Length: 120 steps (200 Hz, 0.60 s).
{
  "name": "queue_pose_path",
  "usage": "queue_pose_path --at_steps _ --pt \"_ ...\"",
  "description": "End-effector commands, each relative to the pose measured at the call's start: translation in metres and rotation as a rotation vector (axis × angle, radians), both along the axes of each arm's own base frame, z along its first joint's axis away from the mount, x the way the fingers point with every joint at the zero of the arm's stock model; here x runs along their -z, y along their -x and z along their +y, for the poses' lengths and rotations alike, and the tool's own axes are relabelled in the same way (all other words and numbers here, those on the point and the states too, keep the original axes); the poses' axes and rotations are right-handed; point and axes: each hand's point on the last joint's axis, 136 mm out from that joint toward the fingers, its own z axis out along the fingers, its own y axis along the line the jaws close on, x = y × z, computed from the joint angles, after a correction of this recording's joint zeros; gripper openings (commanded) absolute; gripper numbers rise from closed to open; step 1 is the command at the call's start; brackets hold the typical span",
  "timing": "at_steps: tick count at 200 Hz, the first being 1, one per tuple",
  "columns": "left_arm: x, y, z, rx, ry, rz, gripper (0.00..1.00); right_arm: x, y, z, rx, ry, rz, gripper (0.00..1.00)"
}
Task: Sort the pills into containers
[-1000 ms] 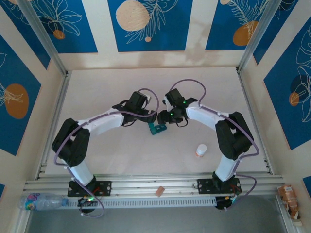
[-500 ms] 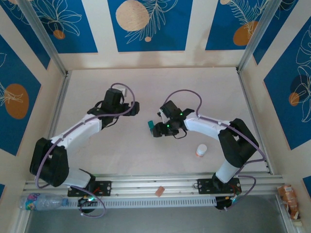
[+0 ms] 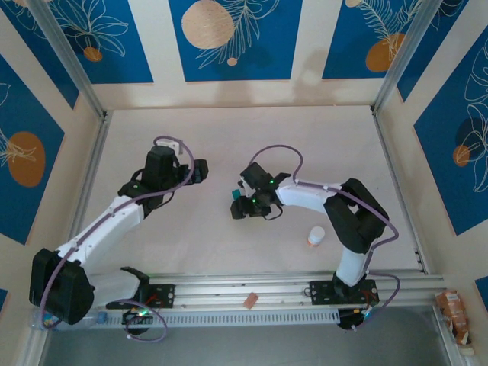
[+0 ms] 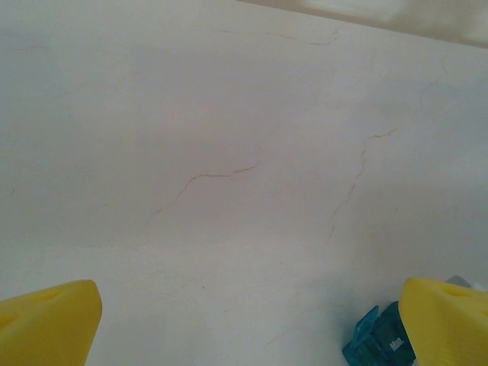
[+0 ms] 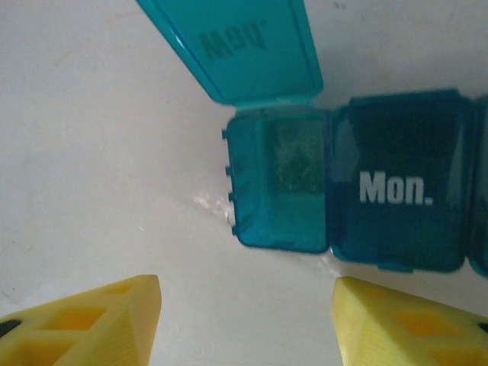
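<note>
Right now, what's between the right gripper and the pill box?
Just bare table, in the right wrist view, between the right gripper and the pill box.

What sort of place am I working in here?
Probably a robot test cell, not a home: a pale table ringed by aluminium rails, blue patterned wall panels, and two arms bolted at its near edge.

teal pill box [image 5: 396, 191] lettered white, yellow fingers [image 5: 91, 320], cream veined table [image 4: 229, 114].
</note>
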Motion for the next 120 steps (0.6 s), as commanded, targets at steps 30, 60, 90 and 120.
queue_pose_path --at_steps 30,60,90,120 --pt "-0.001 0.004 0.008 -0.033 0.033 -0.008 1.00 -0.003 -0.019 0.018 0.014 -0.031 -0.007 0.61" --pt "0.002 0.007 0.008 -0.032 0.040 -0.001 1.00 0.000 -0.031 0.021 0.028 -0.036 -0.004 0.61" --pt "0.004 0.010 0.009 -0.031 0.042 0.003 1.00 -0.010 -0.032 0.025 0.009 -0.065 -0.008 0.61" --pt "0.003 0.014 0.009 -0.024 0.043 0.004 1.00 -0.034 -0.035 0.015 0.018 -0.095 -0.052 0.61"
